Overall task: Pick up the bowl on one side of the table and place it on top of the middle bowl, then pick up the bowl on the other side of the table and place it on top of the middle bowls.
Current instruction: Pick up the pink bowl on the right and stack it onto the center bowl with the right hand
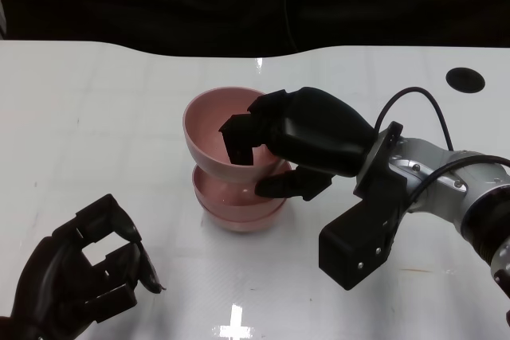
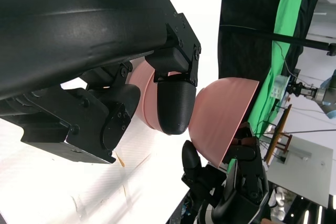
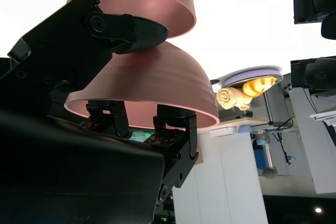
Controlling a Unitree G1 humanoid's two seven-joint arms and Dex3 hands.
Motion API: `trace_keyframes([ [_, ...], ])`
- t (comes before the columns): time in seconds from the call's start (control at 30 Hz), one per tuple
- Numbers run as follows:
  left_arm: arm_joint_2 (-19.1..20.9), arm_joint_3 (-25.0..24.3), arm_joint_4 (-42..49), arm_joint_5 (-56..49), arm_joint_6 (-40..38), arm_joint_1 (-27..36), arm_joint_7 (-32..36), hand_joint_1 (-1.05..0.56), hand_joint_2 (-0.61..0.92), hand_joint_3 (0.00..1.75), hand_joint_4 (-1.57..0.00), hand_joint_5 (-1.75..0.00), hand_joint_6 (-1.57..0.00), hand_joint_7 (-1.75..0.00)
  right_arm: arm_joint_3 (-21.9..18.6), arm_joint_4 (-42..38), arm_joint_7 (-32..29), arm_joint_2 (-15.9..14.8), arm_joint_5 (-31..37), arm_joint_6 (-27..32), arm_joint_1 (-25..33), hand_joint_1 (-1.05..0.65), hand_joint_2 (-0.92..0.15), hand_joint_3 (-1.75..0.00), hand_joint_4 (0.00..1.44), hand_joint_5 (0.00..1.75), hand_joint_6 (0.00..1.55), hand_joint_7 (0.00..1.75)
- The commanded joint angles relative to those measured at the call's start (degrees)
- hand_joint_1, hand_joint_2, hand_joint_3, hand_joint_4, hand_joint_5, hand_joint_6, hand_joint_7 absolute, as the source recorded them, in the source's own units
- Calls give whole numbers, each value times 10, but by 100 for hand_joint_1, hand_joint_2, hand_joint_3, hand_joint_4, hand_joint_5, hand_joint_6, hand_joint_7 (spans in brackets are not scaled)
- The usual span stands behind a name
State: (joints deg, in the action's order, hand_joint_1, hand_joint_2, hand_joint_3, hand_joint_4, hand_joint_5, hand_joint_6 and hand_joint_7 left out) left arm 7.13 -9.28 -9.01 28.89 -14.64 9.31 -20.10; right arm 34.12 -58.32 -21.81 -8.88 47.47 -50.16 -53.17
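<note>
- Table (image 1: 96, 117): bears a stack of bowls near its middle.
- Stacked bowls (image 1: 239, 209): lowest in the stack, resting on the table.
- Top bowl (image 1: 215, 129): directly above the stacked bowls, tilted slightly; whether it is fully seated cannot be told.
- Right hand (image 1: 299, 145): right of the stack, fingers over the top bowl's rim and into it, thumb under its outer wall.
- Left hand (image 1: 80, 272): at the near left, well apart from the stack.
- Round hole (image 1: 464, 79): far right of the table.

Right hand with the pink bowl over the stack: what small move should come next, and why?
Probably lower it a little, then let go. The right hand grips the upper pink bowl by its rim, above the stacked bowls and roughly centred, but apparently not yet nested. The left hand rests aside, holding nothing.
</note>
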Motion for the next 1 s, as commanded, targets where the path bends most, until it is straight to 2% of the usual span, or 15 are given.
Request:
trace_keyframes([
  [0.03,9,-3,-1,-12,7,0,-3,14,81,128,-78,-175,-58,-175,15,-31,-19,2,18,19,-17,-21,-64,-75,86,175,63,175],
  [0.3,8,-5,-3,-13,2,-1,-2,14,82,126,-78,-175,-58,-175,25,-41,-33,3,20,18,-24,-20,-66,-69,86,175,63,175],
  [0.6,9,-4,2,-14,7,-3,-8,14,82,127,-77,-175,-57,-175,32,-42,-42,3,23,19,-24,-19,-66,-70,86,175,63,175],
  [1.0,6,-5,0,-16,3,-3,-2,14,80,129,-77,-175,-57,-175,39,-44,-33,3,21,19,-25,-17,-60,-73,85,175,62,175],
])
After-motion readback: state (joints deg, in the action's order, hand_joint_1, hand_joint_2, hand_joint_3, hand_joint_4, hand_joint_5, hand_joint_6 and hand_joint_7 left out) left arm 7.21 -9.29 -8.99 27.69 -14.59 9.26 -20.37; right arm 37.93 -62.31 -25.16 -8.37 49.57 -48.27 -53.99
